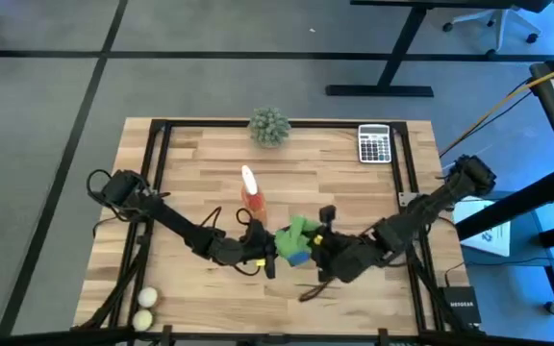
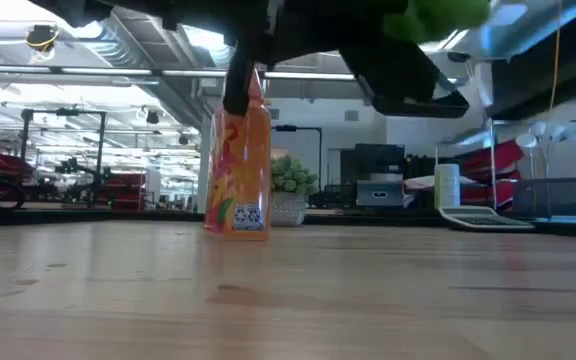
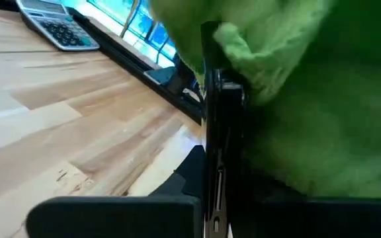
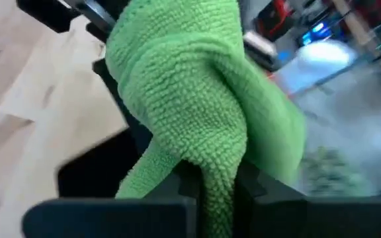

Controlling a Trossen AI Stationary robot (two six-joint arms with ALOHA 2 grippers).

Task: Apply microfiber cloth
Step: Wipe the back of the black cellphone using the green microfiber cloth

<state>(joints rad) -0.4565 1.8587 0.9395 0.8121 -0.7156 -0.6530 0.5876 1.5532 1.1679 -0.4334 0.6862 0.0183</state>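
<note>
One worktop (image 1: 354, 192) carries one green microfiber cloth (image 1: 301, 234), one orange spray bottle (image 1: 252, 195), one fuzzy plant ball (image 1: 269, 126), one calculator (image 1: 374, 144) and two pale balls (image 1: 144, 308). Two arms meet over it, each with one end effector.

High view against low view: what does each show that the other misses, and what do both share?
Only the high view shows the two pale balls at the table's near left corner and both arms meeting mid-table, left pincer and right pincer at the microfiber cloth. Only the low view shows the room behind and the cloth held clear above the tabletop. Both show the orange spray bottle, plant ball and calculator.
</note>
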